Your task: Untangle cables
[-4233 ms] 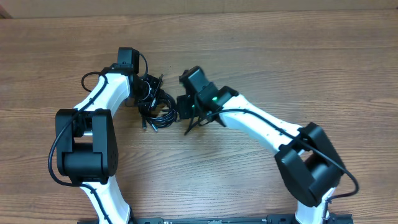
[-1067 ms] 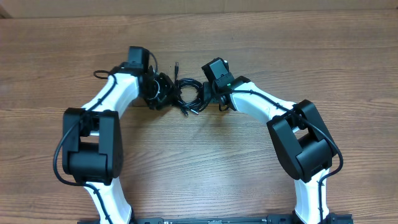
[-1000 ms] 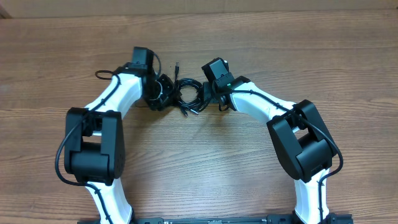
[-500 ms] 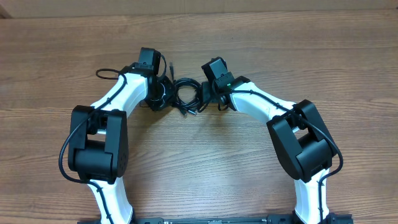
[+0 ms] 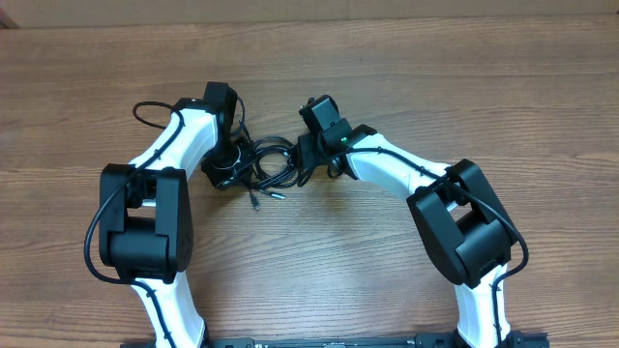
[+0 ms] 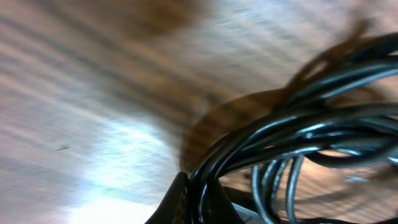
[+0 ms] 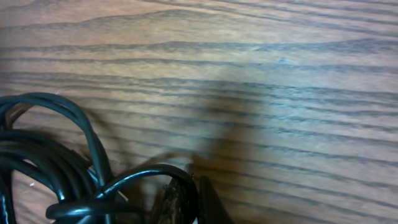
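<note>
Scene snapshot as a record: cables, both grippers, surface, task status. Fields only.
cables: one tangled black bundle between the two grippers
left gripper: shut on strands at the bundle's left side
right gripper: shut on a loop at the bundle's right side
surface: wooden table
status: not yet untangled

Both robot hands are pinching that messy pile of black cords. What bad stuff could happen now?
The left fingers and right fingers both pinch the cables, bunched in one clump. Pulling apart might tighten the tangle instead of loosening it. The thin cords could also slip out of the pinch, and the loose plug ends might snag in a loop.
</note>
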Robot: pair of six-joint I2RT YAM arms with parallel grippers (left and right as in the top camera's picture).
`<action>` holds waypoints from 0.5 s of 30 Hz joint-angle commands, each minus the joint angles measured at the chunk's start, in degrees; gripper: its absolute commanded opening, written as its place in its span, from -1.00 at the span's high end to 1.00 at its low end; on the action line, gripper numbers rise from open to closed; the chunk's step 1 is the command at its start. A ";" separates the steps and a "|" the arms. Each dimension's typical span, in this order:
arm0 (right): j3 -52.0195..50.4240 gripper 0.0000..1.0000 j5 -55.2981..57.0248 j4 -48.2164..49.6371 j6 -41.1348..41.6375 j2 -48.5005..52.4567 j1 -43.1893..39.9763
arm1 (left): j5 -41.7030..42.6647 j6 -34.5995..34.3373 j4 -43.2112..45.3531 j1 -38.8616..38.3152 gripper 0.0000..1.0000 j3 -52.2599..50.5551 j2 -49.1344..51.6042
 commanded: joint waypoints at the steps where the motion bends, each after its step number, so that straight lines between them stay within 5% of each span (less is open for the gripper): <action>1: -0.39 0.92 14.51 -0.46 3.76 -2.34 -3.26 | -15.04 3.52 -4.15 4.20 0.92 -2.16 2.56; 15: -0.39 0.92 26.29 -2.45 19.15 -2.34 -3.63 | -14.95 4.92 -4.44 4.92 0.92 -2.16 2.56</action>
